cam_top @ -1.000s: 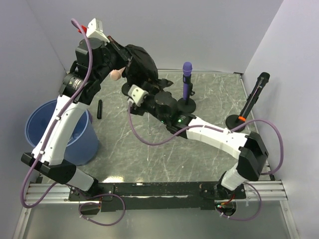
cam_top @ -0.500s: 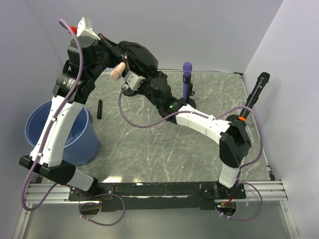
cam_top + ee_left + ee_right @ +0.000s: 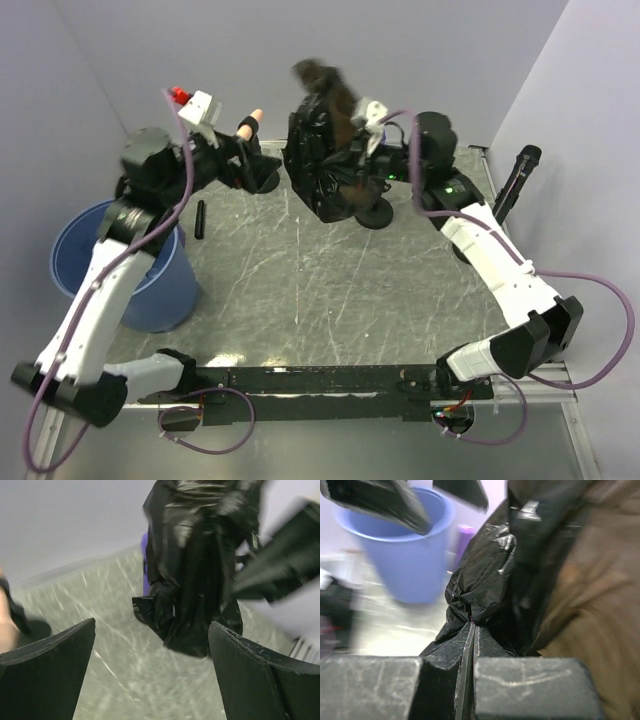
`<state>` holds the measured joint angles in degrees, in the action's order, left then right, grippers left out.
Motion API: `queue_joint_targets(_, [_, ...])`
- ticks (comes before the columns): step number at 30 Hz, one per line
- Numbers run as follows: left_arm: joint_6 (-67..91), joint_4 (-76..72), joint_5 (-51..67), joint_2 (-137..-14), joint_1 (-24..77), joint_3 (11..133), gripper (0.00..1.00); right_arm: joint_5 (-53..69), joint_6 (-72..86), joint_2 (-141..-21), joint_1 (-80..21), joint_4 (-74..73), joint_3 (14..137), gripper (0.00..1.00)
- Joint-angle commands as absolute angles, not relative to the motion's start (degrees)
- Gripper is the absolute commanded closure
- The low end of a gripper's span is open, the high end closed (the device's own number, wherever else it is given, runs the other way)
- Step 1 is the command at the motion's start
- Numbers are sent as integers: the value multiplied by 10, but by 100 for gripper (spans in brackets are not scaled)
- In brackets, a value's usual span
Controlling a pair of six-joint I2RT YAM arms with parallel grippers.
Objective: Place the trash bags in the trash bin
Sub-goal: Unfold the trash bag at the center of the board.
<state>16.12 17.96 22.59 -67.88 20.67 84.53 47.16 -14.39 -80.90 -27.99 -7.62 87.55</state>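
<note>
A black trash bag (image 3: 322,170) hangs above the back of the table, and my right gripper (image 3: 362,118) is shut on its side. In the right wrist view the jaws (image 3: 473,626) are pressed together on a fold of the trash bag (image 3: 485,580). The blurred brown part is the bag's own thin film. My left gripper (image 3: 258,160) stands open just left of the bag, touching nothing. Its fingers (image 3: 45,675) frame the trash bag (image 3: 195,570) ahead. The blue trash bin (image 3: 100,260) stands at the left edge, under the left arm.
A black marker (image 3: 200,218) lies on the table near the bin. A round microphone stand base (image 3: 375,215) shows below the bag. A black microphone on a stand (image 3: 515,185) leans at the right. Grey walls close in on three sides.
The left gripper has opened, let go of the bag and drawn back toward the front of the table. The right gripper has shut on the bag and swung up and to the right with it.
</note>
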Motion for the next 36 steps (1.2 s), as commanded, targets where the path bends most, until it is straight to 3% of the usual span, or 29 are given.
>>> queue_joint_targets(1, [-36, 208, 337, -607, 205, 875, 3, 682, 77, -810, -243, -4, 854, 100])
queue_joint_targets(7, [-131, 276, 409, -607, 229, 848, 6, 748, 152, -817, -239, 84, 848, 100])
queue_joint_targets(13, [-278, 353, 424, -651, 238, 887, 7, 780, 149, -817, -240, 69, 867, 100])
queue_joint_targets(20, [-328, 373, 460, -687, 240, 896, 12, 780, 156, -813, -240, 80, 853, 100])
queue_joint_targets(23, [-338, 379, 481, -701, 240, 903, 24, 774, 128, -812, -239, 48, 858, 100])
queue_joint_targets(27, [-321, 388, 536, -721, 240, 923, 48, 760, 114, -812, -238, 40, 853, 100])
queue_joint_targets(29, [-331, 423, 559, -743, 242, 940, 72, 751, 111, -818, -237, 36, 852, 100])
queue_joint_targets(30, [-336, 446, 566, -752, 242, 947, 94, 748, 112, -821, -236, 38, 853, 100])
queue_joint_targets(31, [-335, 453, 570, -756, 243, 949, 99, 744, 110, -825, -236, 35, 855, 100])
queue_joint_targets(34, [-320, 432, 569, -743, 243, 924, 99, 730, 103, -836, -230, 21, 865, 100])
queue_joint_targets(35, [-310, 416, 564, -733, 243, 911, 99, 719, 95, -838, -229, 11, 869, 97])
queue_joint_targets(36, [-296, 396, 558, -723, 243, 895, 99, 675, 70, -838, -228, -30, 877, 87])
